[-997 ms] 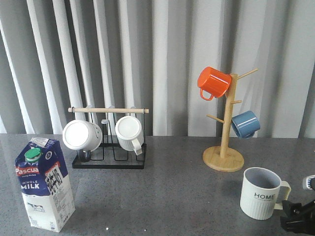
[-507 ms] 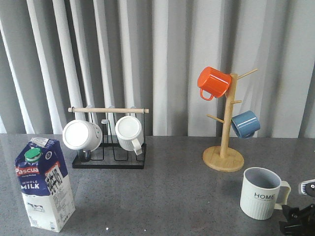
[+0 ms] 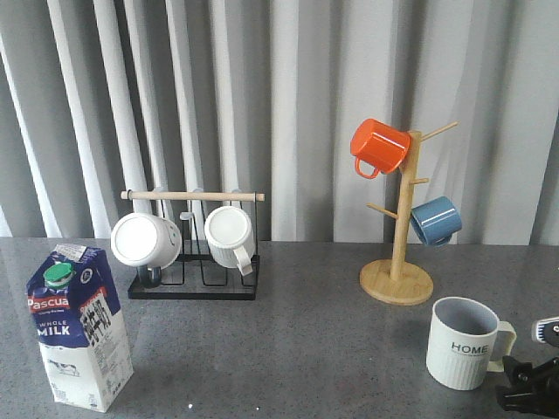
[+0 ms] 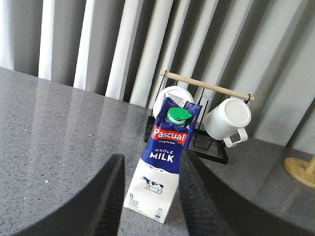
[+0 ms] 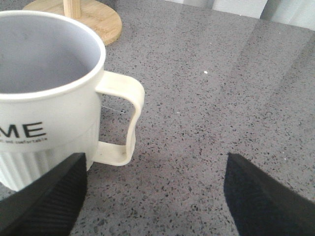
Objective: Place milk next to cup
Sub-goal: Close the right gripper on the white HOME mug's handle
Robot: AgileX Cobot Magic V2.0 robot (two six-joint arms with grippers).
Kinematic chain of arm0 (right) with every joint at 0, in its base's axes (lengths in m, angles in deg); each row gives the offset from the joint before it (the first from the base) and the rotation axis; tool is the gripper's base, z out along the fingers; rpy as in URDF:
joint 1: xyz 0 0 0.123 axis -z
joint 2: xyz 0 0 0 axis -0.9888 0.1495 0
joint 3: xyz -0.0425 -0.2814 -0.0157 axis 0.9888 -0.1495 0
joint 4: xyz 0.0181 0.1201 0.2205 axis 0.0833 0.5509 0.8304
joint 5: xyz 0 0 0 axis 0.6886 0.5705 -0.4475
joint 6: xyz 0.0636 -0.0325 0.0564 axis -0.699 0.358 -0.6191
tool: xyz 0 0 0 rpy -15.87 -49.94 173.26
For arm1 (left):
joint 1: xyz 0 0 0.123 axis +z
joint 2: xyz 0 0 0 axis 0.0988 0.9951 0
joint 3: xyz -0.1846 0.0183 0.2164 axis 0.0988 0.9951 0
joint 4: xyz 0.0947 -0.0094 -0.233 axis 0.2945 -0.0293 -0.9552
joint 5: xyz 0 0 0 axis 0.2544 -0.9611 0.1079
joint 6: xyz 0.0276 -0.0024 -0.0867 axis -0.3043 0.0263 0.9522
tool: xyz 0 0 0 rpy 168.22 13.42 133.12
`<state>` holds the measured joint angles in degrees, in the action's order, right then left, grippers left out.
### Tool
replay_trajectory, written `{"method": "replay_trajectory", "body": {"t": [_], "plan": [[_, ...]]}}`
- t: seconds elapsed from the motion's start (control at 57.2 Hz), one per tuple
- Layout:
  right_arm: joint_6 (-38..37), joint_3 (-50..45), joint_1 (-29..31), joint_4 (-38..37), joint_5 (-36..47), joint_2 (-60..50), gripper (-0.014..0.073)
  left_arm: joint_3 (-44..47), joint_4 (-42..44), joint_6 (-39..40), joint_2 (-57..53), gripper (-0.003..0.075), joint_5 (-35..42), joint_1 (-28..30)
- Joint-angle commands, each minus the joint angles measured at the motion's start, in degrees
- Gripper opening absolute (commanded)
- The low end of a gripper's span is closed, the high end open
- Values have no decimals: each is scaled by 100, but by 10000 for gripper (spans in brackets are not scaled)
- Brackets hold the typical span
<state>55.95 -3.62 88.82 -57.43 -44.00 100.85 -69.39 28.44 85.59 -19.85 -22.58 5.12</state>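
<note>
The milk (image 3: 79, 327), a blue and white carton with a green cap, stands upright at the front left of the grey table. In the left wrist view the milk (image 4: 165, 162) stands just ahead of my open left gripper (image 4: 151, 169), framed between its two black fingers (image 4: 106, 196), with no touch showing. The left gripper is out of the front view. The cup (image 3: 465, 342), white and ribbed with "HOME" lettering, stands at the front right. My right gripper (image 3: 528, 388) is beside its handle, open and empty. In the right wrist view the cup (image 5: 44, 98) is by one finger of my right gripper (image 5: 157, 196).
A black wire rack (image 3: 194, 288) with two white mugs stands at the back left, also in the left wrist view (image 4: 216, 152). A wooden mug tree (image 3: 397, 279) holds an orange mug (image 3: 379, 146) and a blue mug (image 3: 435, 220). Grey curtains hang behind the table.
My right gripper has shifted slightly near the cup's handle, dipping and coming back up a little. The milk and the cup have not moved.
</note>
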Motion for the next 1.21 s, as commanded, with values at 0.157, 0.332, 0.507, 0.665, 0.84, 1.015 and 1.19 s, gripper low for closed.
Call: {"method": "replay_trajectory", "body": {"t": [0.157,0.332,0.507,0.665,0.84,1.015,1.19], "plan": [[0,331,23,-2,617,40,556,-195,-32,-14,84,272,421,-7],[-8,668,23,-41,525,325,556,-195,-32,-14,84,272,421,-7],[-24,1017,23,-117,525,677,495,-195,-32,-14,84,272,421,-7],[28,1093,23,-512,687,804,244,-195,-32,-14,84,272,421,-7],[-21,1093,23,-1004,914,804,-15,-195,-32,-14,84,272,421,-7],[-202,1093,23,-987,971,747,-11,-195,-32,-14,84,272,421,-7],[-981,1093,23,-1378,974,277,-9,-195,-32,-14,84,272,421,-7]]}}
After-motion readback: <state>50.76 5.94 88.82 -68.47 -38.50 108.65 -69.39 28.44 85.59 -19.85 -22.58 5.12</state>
